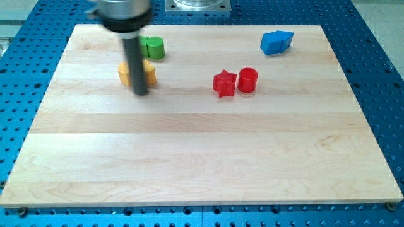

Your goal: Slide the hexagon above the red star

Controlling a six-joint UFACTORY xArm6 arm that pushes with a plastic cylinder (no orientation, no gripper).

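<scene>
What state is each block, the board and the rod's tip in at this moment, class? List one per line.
Wooden board: flat on the blue perforated table.
Yellow hexagon block: partly hidden behind the rod.
Green cylinder block: beside another green block.
Red star block: beside the red cylinder block.
Blue block: apart, shape unclear.
My tip: down by the hexagon.

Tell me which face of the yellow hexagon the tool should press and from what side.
Probably press the yellow hexagon on its view-left face, pushing rightward toward the red star. My tip sits at its bottom edge, so it must circle left first.
</scene>
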